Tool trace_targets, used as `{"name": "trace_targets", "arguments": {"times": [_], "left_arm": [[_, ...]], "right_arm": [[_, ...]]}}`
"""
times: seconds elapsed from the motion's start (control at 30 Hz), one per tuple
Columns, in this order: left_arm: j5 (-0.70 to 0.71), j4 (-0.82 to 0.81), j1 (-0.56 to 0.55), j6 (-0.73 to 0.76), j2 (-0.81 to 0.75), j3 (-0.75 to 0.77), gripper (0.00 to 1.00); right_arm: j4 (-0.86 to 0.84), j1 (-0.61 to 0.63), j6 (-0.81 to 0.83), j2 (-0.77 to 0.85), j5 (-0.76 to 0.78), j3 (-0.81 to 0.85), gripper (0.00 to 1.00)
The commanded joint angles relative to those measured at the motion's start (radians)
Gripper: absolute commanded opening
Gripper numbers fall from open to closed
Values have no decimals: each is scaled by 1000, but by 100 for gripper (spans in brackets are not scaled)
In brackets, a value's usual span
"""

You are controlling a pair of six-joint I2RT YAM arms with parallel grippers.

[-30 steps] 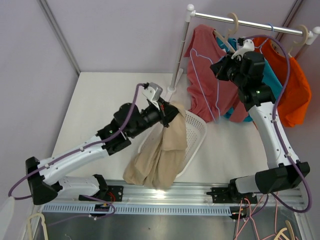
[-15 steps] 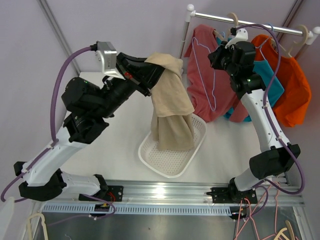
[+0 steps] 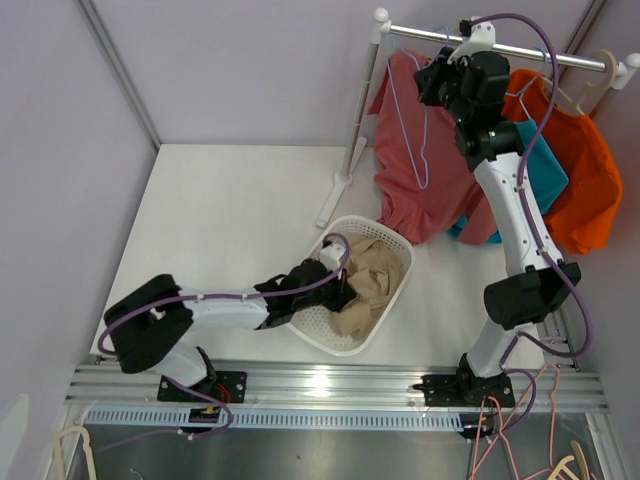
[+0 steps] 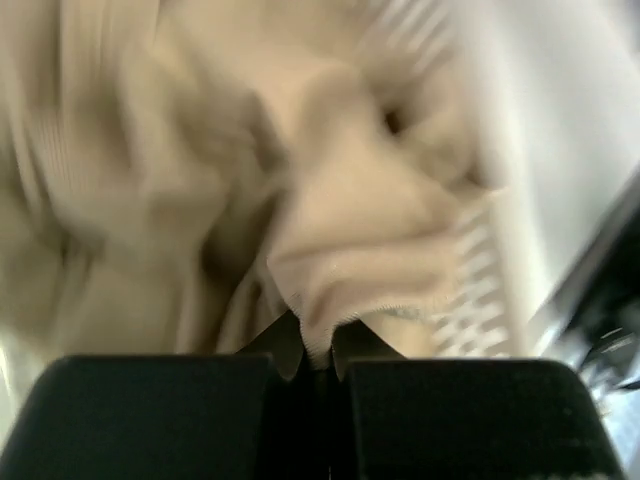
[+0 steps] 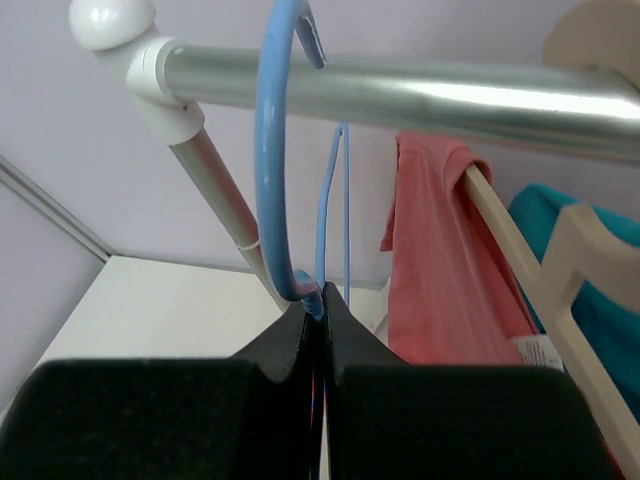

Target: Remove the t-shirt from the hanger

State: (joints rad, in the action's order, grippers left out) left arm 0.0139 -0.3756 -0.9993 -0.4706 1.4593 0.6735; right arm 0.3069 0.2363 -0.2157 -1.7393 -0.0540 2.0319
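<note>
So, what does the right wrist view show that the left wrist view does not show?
Only the right wrist view: the right claw shut on a thin blue wire hanger, whose hook crosses a silver metal rail. A pink cotton t-shirt and a teal garment hang behind. Only the left wrist view, which is blurred: the left claw pinching a crumpled beige t-shirt, with a white perforated plastic basket at its right. Both: a black claw at the bottom edge, shut on something.

The right tool (image 5: 319, 296) pinches the blue hanger (image 5: 266, 150), its hook crossing the rail (image 5: 400, 95).
</note>
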Motion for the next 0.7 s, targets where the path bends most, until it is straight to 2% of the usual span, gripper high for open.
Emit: {"name": "trace_targets", "arguments": {"times": [0.0, 0.07, 0.1, 0.27, 0.33, 0.37, 0.4, 0.47, 0.57, 0.67], "left_arm": [[1, -168, -5, -135, 10, -46, 1], [44, -123, -5, -161, 24, -61, 1], [85, -55, -5, -190, 42, -61, 1], [80, 20, -7, -253, 76, -72, 1], [51, -67, -10, -255, 3, -144, 14], [57, -95, -22, -257, -45, -167, 29], [72, -104, -31, -240, -98, -205, 40], [136, 1, -59, -200, -258, -174, 99], [200, 188, -91, -102, -440, -79, 99], [218, 279, -102, -71, -562, -4, 99]], "right_arm": [[23, 6, 22, -66, -9, 140, 0], [24, 8, 12, -114, -4, 181, 0], [35, 9, 9, -138, -3, 253, 0], [115, 23, -14, -310, -1, 458, 0], [88, 31, -24, -325, -6, 458, 0], [83, 32, -27, -338, -6, 459, 0], [81, 35, -28, -342, -3, 459, 0], [81, 46, -30, -351, 2, 459, 0], [84, 61, -24, -358, 14, 452, 0], [95, 78, -8, -341, 16, 444, 0]]}}
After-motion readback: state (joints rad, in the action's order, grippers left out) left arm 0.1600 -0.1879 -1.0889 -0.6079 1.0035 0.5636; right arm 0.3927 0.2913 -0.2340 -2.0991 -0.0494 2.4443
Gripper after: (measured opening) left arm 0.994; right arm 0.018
